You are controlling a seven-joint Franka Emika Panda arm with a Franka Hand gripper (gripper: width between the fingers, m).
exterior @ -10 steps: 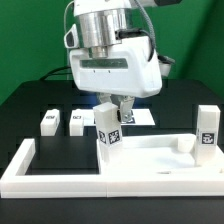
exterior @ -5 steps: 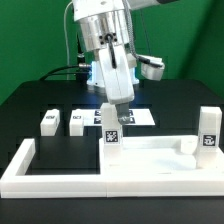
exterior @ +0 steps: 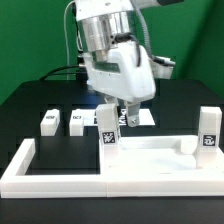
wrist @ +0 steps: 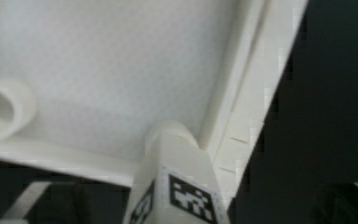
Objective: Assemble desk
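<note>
Exterior view, its left to its right.

- Black matte surface (exterior: 30, 100). A low white border fence (exterior: 20, 165), angular, runs along the near and left edges.
- First leg (exterior: 48, 121) and second leg (exterior: 77, 121): small white blocks with square black-and-white tags, just beside each other, well left of the gripper.
- Third leg (exterior: 107, 132) stands upright at the tabletop's left near corner, tag facing the camera. The gripper (exterior: 115, 108) hangs directly above its top end, with the arm's white housing over it. Fingers are parted and do not clamp this leg.
- Marker board (exterior: 142, 117) lies flat behind the gripper.
- Tabletop (exterior: 150, 160): white plastic slab, smooth, with a raised rim and a small round boss near its right rear corner.
- Fourth leg (exterior: 207, 130) is upright at the right near corner.

Wrist view: the tabletop's (wrist: 123, 70) rimmed inner face and a round socket at the frame edge; the third leg's (wrist: 185, 180) tagged face is close to the lens, blurred.
</note>
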